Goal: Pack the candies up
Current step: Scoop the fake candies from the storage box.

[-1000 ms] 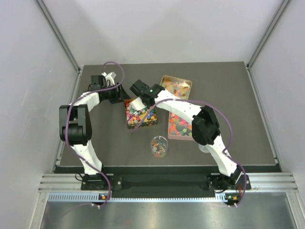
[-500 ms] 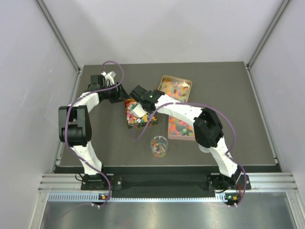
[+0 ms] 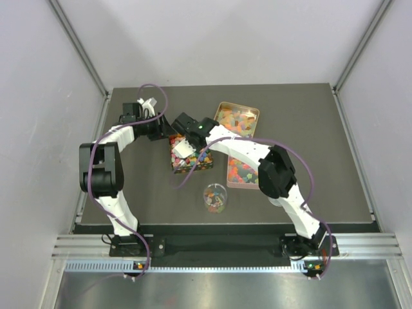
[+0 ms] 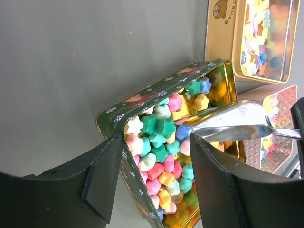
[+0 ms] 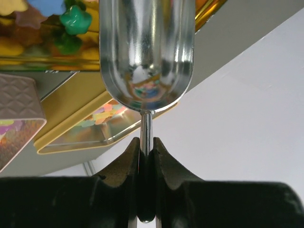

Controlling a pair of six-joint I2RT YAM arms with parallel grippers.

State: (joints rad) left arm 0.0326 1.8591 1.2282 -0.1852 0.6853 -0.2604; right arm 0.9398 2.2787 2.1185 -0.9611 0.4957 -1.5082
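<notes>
Nearest the arm bases, a small clear cup (image 3: 206, 193) holds a few candies (image 3: 215, 202). Beyond it, a dark green tin (image 4: 137, 102) is heaped with star-shaped candies in pink, green, yellow and blue. The left gripper (image 4: 156, 137) is spread wide astride the tin's left wall, clasping nothing. The right gripper (image 5: 146, 145) is clamped on the thin handle of a metal scoop (image 5: 146, 52), whose tip sits just beside a blue candy. To the right of the green tin is a pink tin (image 3: 229, 183), and further back a gold tin (image 4: 221, 28). Over the last second the right wrist has moved nearer and leftward across the green tin, while the left arm has not shifted.
</notes>
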